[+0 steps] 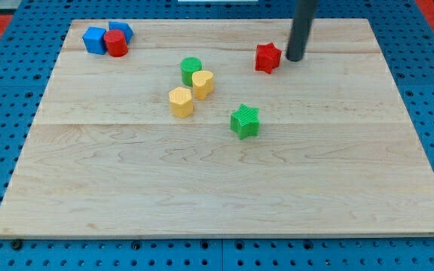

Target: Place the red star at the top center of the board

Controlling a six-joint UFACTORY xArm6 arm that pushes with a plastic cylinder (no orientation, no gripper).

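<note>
Red star [267, 57] up near the board's [202, 196] top edge, a bit right of centre. Dark rod's tip [294, 59] just to its right, holding nothing, contact hard to judge. Green cylinder [191, 70] and two yellow blocks [203, 83] [180, 102] clustered mid-board, green star [245, 121] below-right.

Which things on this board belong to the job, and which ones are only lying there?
Belonging to the job:
red star block
my tip, just to its right in the view
wooden board

Only lying about:
two blue blocks
red cylinder
green cylinder
two yellow blocks
green star
</note>
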